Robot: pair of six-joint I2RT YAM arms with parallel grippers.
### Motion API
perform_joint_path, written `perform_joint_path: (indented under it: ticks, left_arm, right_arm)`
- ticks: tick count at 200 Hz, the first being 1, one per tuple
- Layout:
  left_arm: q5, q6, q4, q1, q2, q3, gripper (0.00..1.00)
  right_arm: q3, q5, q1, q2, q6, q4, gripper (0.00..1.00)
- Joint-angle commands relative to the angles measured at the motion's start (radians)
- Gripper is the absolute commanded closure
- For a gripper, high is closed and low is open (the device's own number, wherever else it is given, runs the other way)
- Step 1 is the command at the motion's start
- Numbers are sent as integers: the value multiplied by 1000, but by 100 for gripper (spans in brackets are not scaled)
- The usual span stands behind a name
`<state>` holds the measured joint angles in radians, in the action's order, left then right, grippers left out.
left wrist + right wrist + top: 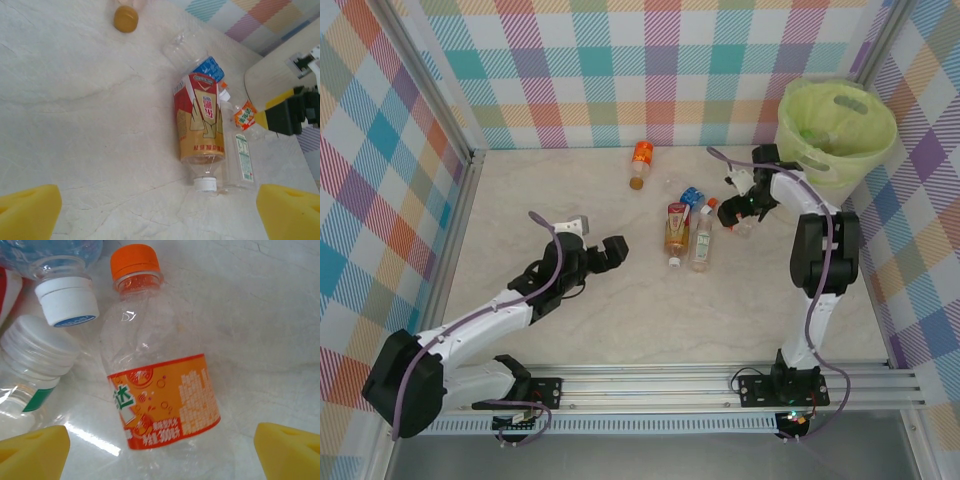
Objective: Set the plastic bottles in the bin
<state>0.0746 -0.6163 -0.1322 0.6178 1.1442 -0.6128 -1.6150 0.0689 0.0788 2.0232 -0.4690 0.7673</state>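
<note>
The right gripper [740, 212] hangs low over an orange-labelled bottle [162, 395] lying on the tabletop [550, 190], its jaws spread wide on either side and clear of it. Close by lie a red-and-gold bottle [676, 228], a green-labelled bottle [703, 238] and a blue-labelled bottle [692, 197]. Another orange bottle [641, 163] lies apart near the back wall. The bin [800, 140] stands in the far right corner. The left gripper [611, 252] has its jaws wide, holding nothing.

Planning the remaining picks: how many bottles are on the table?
5. Orange bottle at the back; blue-label bottle, red-gold bottle and green-label bottle clustered mid-table; orange-label bottle under the right gripper. Bin may hide more.
</note>
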Motion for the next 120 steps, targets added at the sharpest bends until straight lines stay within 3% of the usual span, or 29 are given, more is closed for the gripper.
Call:
perform_joint_path:
  ticks: [1, 45, 71, 120]
  left_arm:
    - [-111, 38, -18, -13, 40, -46, 0]
    - [-264, 104, 24, -13, 134, -131, 0]
    - [-255, 106, 17, -13, 159, -138, 0]
    - [-221, 109, 14, -13, 155, -127, 0]
  right_arm:
    - [-52, -3, 11, 56, -135, 67, 6]
    - [-117, -48, 39, 151, -157, 58, 16]
    - [-118, -68, 56, 185, -168, 37, 17]
    - [-72, -103, 56, 133, -139, -2, 37]
